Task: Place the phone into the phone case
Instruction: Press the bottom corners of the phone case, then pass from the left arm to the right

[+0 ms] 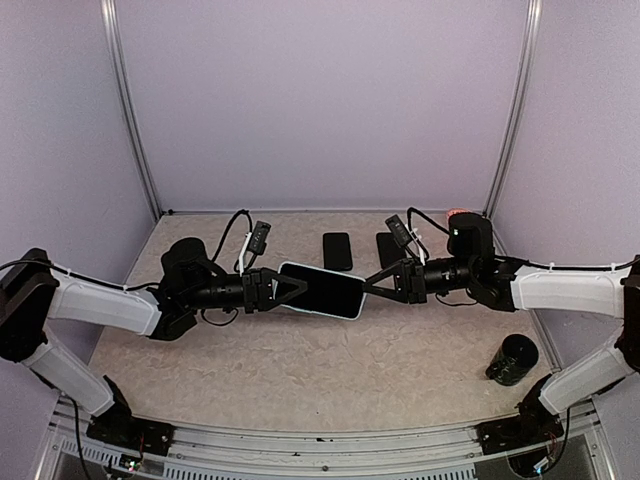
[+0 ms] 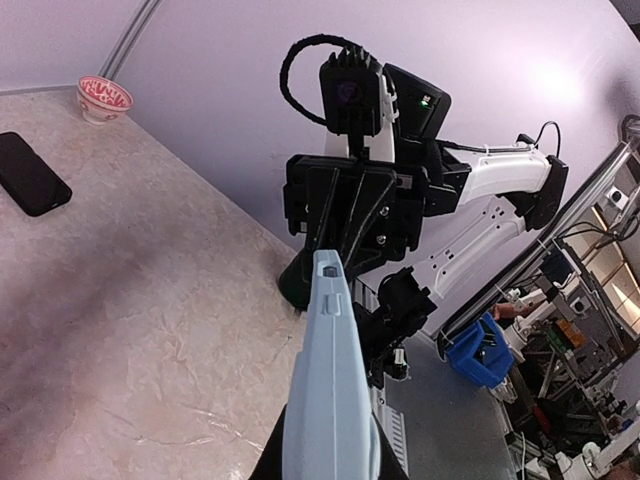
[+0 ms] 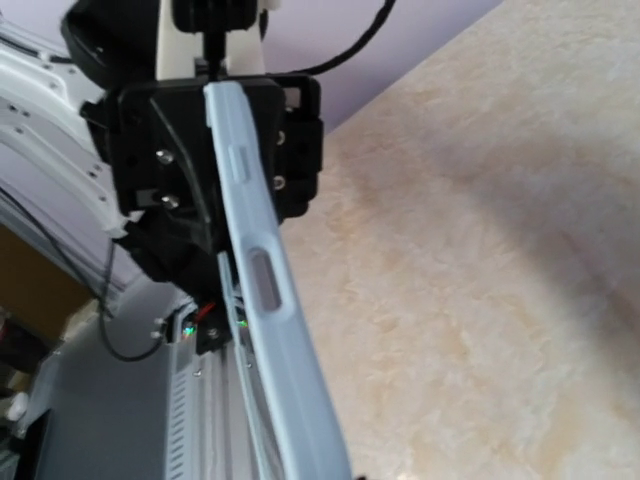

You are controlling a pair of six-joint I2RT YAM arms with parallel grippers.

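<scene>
Lilac walls box in the mottled beige tabletop (image 1: pixel 300 370), and above its middle the light-blue phone case (image 2: pixel 325 400) hangs in the air, stretched roughly level between my two arms. My left gripper (image 1: pixel 283 290) is clenched on the case's left end. The right gripper (image 1: pixel 378 283) has its fingers against the opposite end, but I cannot tell whether they have bitten. From above, a dark face fills the blue frame. I take that to be the phone (image 1: pixel 322 291) lying in the case, so I judge this to be the seating step, not fetching. Next I'd want one end held firmly and pressure run along the rim until the corners snap over, without twisting the case out of the left fingers. A dark slab (image 1: pixel 337 250) lies flat on the table just beyond, with a second beside it.
</scene>
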